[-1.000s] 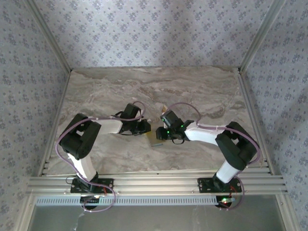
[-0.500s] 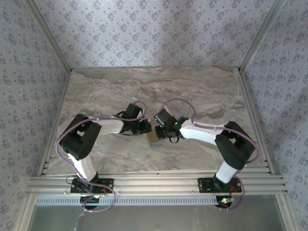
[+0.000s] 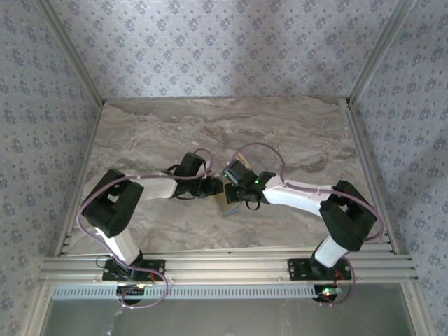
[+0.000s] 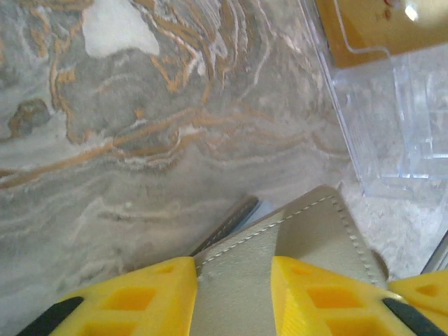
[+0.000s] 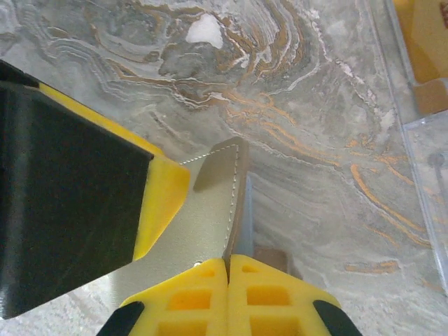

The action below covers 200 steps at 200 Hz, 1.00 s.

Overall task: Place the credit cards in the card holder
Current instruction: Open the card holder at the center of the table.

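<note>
The gray card holder [image 4: 241, 269] lies partly opened, its stitched cover raised and a strip of pale blue inside [image 5: 246, 217] showing. My right gripper [image 5: 229, 269] is shut on the edge of that cover [image 5: 210, 210]. My left gripper [image 4: 234, 294] is open, its yellow fingers [image 4: 133, 297] spread over the cover's outer face; one of them shows beside the cover in the right wrist view [image 5: 161, 192]. Yellow-orange credit cards [image 4: 378, 28] sit in a clear plastic case [image 4: 399, 119] just beyond the holder, also at the upper right in the right wrist view [image 5: 423, 42]. From above, both grippers [image 3: 215, 187] [image 3: 229, 190] meet over the table's middle.
The marble table [image 3: 161, 133] stretches out behind and to both sides of the arms. The clear case with the cards [image 3: 225, 206] lies just beyond the grippers. Patterned walls [image 3: 224, 42] close the back and sides, and a metal rail [image 3: 224, 266] runs along the near edge.
My right gripper has risen a little and closed on the holder. The left gripper has opened slightly.
</note>
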Motion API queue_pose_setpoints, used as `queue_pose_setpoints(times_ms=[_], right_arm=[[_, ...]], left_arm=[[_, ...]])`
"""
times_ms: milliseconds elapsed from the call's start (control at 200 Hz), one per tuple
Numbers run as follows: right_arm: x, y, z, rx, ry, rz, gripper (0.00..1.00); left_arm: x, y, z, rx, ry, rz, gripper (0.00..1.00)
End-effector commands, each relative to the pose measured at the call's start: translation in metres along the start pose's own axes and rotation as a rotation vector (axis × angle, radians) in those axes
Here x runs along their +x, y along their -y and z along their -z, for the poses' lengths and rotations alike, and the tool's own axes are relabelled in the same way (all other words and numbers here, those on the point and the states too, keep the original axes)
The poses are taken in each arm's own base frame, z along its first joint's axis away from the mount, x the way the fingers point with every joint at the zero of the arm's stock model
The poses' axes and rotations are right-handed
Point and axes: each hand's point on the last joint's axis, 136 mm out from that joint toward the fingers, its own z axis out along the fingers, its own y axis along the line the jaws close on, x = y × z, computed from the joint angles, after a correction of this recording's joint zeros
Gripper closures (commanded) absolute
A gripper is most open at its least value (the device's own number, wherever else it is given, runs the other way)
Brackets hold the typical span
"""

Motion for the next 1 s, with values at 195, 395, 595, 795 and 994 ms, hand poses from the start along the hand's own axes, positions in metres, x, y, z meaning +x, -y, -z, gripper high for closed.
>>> queue_pose_setpoints(times_ms=[195, 395, 595, 795, 994], right_arm=[[-0.002, 0.039, 0.033, 0.291, 0.067, 0.079, 1.00], [-0.003, 0.016, 0.033, 0.302, 0.076, 0.161, 1.00], [0.001, -0.015, 0.025, 0.134, 0.057, 0.149, 0.96], [-0.003, -0.034, 0.027, -0.062, 0.074, 0.086, 0.82], [0.005, -0.044, 0.014, -0.198, 0.043, 0.066, 0.72]], left_arm=[[0.008, -0.015, 0.010, -0.024, -0.014, 0.038, 0.67], [0.015, -0.014, -0.005, -0.013, -0.051, 0.043, 0.81], [0.026, -0.007, -0.027, -0.008, -0.102, 0.034, 0.89], [0.035, -0.009, -0.045, -0.012, -0.133, 0.067, 0.91], [0.037, -0.016, -0.047, -0.022, -0.121, 0.109, 0.91]])
